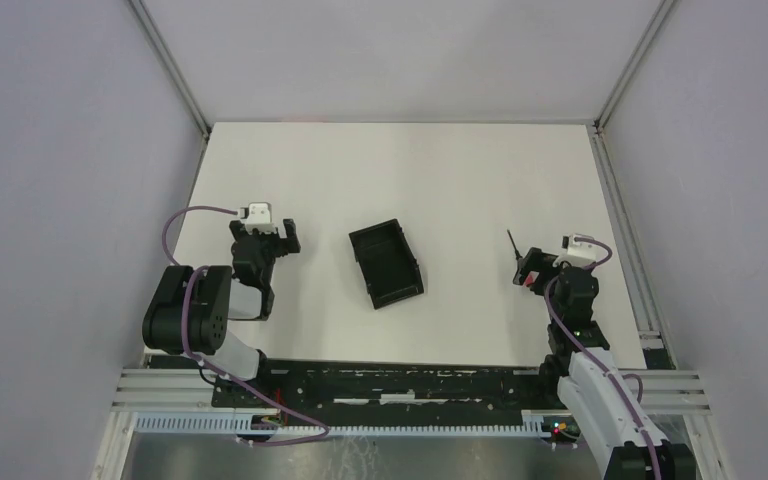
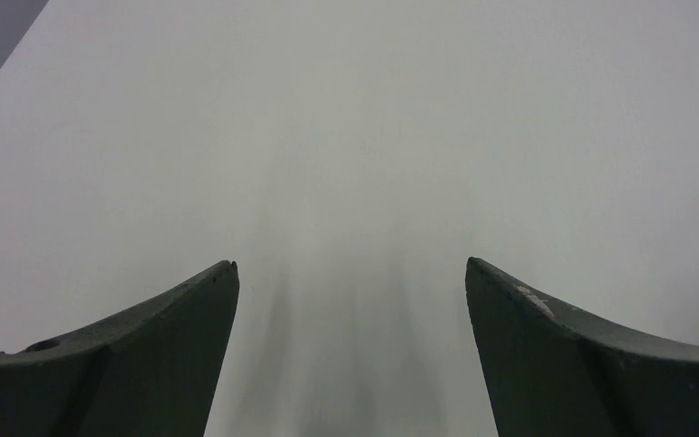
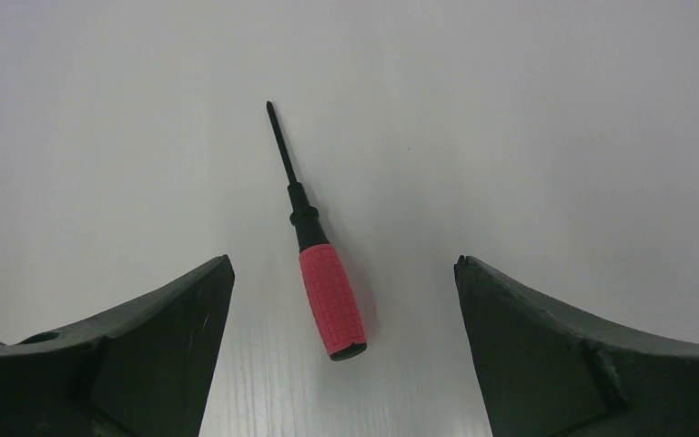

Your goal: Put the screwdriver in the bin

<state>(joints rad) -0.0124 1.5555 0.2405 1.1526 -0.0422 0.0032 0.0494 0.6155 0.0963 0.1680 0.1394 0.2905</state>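
The screwdriver (image 3: pixel 323 273) has a short red handle and a thin black shaft and lies flat on the white table. In the top view it (image 1: pixel 517 255) lies at the right, mostly under my right gripper (image 1: pixel 532 270). My right gripper (image 3: pixel 344 264) is open, its fingers on either side of the red handle without touching it. The bin (image 1: pixel 386 263) is a small black open tray in the middle of the table, empty. My left gripper (image 1: pixel 272 238) is open and empty at the left, over bare table (image 2: pixel 350 264).
Grey walls with metal rails (image 1: pixel 175 70) enclose the white table on three sides. The arms' bases and a black rail (image 1: pixel 400 385) run along the near edge.
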